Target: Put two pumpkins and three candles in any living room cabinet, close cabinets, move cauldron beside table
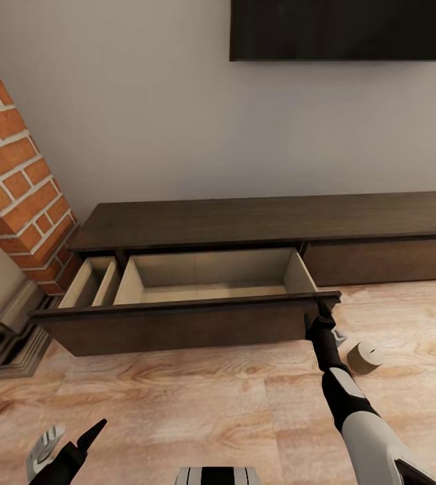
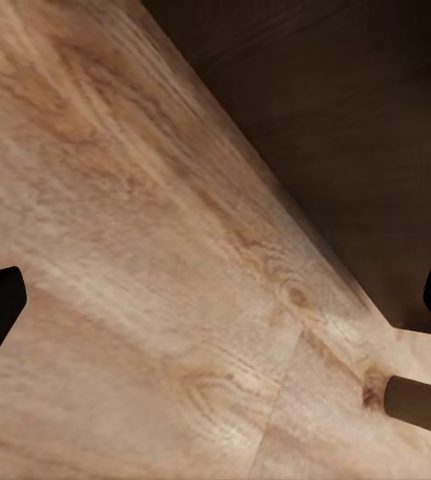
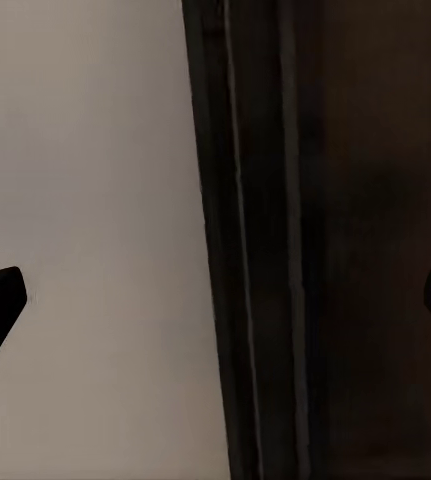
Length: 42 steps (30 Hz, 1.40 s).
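Cabinet (image 1: 271, 219) stood along the grey wall, its long axis running left to right under the dark screen (image 1: 342, 28), with the brick column (image 1: 15, 168) at its left end. Left drawer (image 1: 177, 327) was pulled out toward the robot, pale wood inside, split into a narrow section at left and a wide one at right; the visible part of each held nothing. Right drawer front (image 1: 383, 259) sat flush.

Right gripper (image 1: 320, 316) was at the right end of the open drawer's front board, fingers spread wide across its top edge; contact could not be told. The right wrist view showed that dark edge between the two finger tips.

One candle (image 1: 364, 356) stood upright on the wooden floor (image 1: 177, 404), just right of the right forearm and in front of the closed drawer, its pale flat top facing up.

Left gripper (image 1: 76, 448) hung low over the floor, fingers wide apart, holding nothing. The left wrist view caught the candle (image 2: 413, 402) standing near the drawer front.
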### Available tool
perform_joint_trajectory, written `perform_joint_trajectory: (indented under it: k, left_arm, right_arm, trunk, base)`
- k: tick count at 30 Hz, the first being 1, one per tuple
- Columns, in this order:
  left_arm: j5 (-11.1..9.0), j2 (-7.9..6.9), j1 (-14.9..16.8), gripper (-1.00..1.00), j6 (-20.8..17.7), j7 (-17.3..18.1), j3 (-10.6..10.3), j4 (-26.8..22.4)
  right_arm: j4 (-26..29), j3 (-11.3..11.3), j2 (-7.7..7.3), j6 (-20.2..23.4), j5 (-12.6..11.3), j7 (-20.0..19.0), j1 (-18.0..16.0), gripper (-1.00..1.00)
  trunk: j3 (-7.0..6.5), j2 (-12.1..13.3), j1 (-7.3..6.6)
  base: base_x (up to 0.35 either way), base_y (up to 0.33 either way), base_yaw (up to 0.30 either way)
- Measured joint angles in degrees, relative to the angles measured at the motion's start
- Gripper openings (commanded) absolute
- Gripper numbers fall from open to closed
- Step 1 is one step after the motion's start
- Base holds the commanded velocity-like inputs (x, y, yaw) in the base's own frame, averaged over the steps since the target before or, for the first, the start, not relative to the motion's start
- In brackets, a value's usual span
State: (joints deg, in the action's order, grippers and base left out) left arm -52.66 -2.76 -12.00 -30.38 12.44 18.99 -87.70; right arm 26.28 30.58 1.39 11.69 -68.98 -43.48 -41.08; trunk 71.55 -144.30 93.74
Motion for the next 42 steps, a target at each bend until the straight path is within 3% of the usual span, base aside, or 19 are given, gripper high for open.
perform_joint_trajectory:
  k: [7,16,19,23,26,27,28,29,30,31,33,38,39,41,42]
  left_arm:
    - [0.0,-0.01,0.0,1.0,0.0,0.0,0.0,0.0]
    - [-0.1,-0.02,0.0,1.0,0.1,0.3,0.2,-0.3]
    - [-0.1,0.0,0.0,1.0,0.1,0.3,0.2,-0.4]
    - [-0.1,0.02,0.0,1.0,0.1,0.3,0.4,-0.6]
    - [-0.1,0.03,0.0,1.0,0.2,0.2,0.4,-1.0]
    - [0.4,0.06,0.1,1.0,0.2,-0.3,0.2,-1.4]
    - [0.4,0.07,0.0,1.0,0.2,-0.3,0.1,-1.5]
    - [0.4,0.08,0.0,1.0,0.2,-0.4,0.0,-1.5]
    - [0.5,0.1,0.0,1.0,0.2,-0.5,-0.1,-1.5]
    - [0.5,0.14,0.0,1.0,0.2,-0.6,-0.1,-1.6]
    - [0.6,0.17,0.0,1.0,0.2,-0.8,-0.1,-1.5]
    - [0.6,0.19,0.0,1.0,0.2,-0.9,-0.2,-1.2]
    - [0.6,0.19,0.0,1.0,0.2,-1.0,-0.3,-1.2]
    - [0.6,0.22,0.0,1.0,0.2,-1.0,-0.3,-1.0]
    - [0.6,0.24,0.0,1.0,0.2,-1.0,-0.3,-1.0]
  right_arm:
    - [3.0,-0.2,-0.11,0.5,0.0,1.2,1.9,1.0]
    - [5.1,-0.5,-0.51,-0.8,0.4,9.9,2.9,1.0]
    - [6.4,-0.6,-0.96,-2.4,2.2,10.7,5.0,1.0]
    - [9.7,-0.6,-2.34,-5.0,8.2,10.8,10.3,1.0]
    - [19.0,-0.4,-3.18,-6.4,11.9,9.5,17.0,1.0]
    - [28.7,-0.3,-3.16,-6.1,14.2,8.5,24.0,1.0]
    - [42.0,-0.2,-3.09,-6.0,14.4,8.4,35.3,1.0]
    - [49.0,-0.2,-3.01,-5.9,14.5,8.4,39.4,1.0]
    - [52.3,-0.2,-2.87,-5.8,14.8,8.5,39.6,1.0]
    - [57.2,-0.2,-2.55,-5.6,15.0,8.6,42.3,1.0]
    - [61.7,-0.4,-2.56,-5.3,15.3,8.9,45.2,1.0]
    - [64.8,-1.2,-4.13,-3.6,16.0,8.8,46.4,1.0]
    - [65.1,-1.8,-4.85,-3.3,16.6,8.8,46.1,1.0]
    - [65.6,-4.0,-8.33,-2.5,20.4,8.9,44.5,1.0]
    - [65.8,-5.2,-10.73,-1.8,24.5,9.4,43.2,1.0]
  trunk:
    - [-0.9,0.1,-0.1]
    - [-1.11,0.1,-0.13]
    - [-1.77,0.1,-0.21]
    - [-2.66,0.2,-0.31]
    - [-3.32,0.2,-0.39]
    - [-3.55,0.2,-0.41]
    - [-3.76,0.2,-0.44]
    - [-3.98,0.2,-0.47]
    - [-4.21,0.3,-0.49]
    - [-4.42,0.3,-0.52]
    - [-4.87,0.3,-0.57]
    - [-5.98,0.4,-0.7]
    - [-6.2,0.4,-0.72]
    - [-6.64,0.4,-0.78]
    - [-6.87,0.4,-0.8]
  base:
    - [0.0,0.0,0.0]
    - [0.0,0.0,0.0]
    - [0.0,0.0,0.0]
    - [0.0,0.0,0.0]
    - [0.0,0.0,0.0]
    - [0.0,0.0,0.0]
    - [0.0,0.0,0.0]
    - [0.0,0.0,0.0]
    - [0.0,0.0,0.0]
    - [0.0,0.0,0.0]
    - [0.0,0.0,0.0]
    - [0.0,0.0,0.0]
    - [0.0,0.0,0.0]
    - [0.0,0.0,0.0]
    - [0.0,0.0,0.0]
